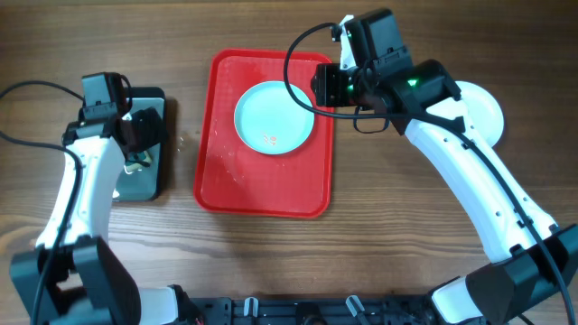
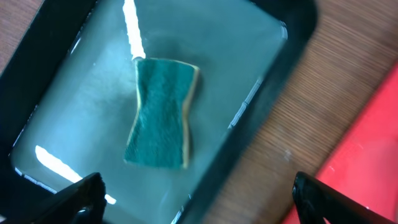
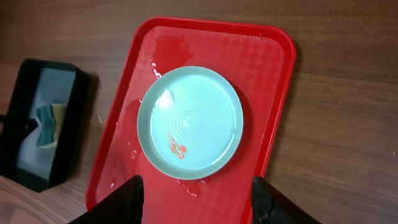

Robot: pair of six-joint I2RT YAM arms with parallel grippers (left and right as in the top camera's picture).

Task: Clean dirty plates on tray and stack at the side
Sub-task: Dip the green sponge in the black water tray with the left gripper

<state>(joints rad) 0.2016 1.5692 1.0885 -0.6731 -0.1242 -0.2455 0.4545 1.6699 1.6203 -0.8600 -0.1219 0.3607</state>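
Overhead, I see a stained plate on the red tray just beside my right pincer, and a whiter plate already aside on the table. Left wrist: the left pincer gapes over the sponge. Right wrist: the right pincer is apart and empty; scrubbing remains.

A table of brown wood is seen behind everything in all three views. In the overhead view its grain is run from left to right, with darker and lighter streaks laid side by side. In the right wrist view the wood is shown darker along the top of the frame. The scene is evenly lit, and only soft shadows are cast. In the left wrist view white glare is mirrored in the shiny base of a black tray, at upper middle and lower left.
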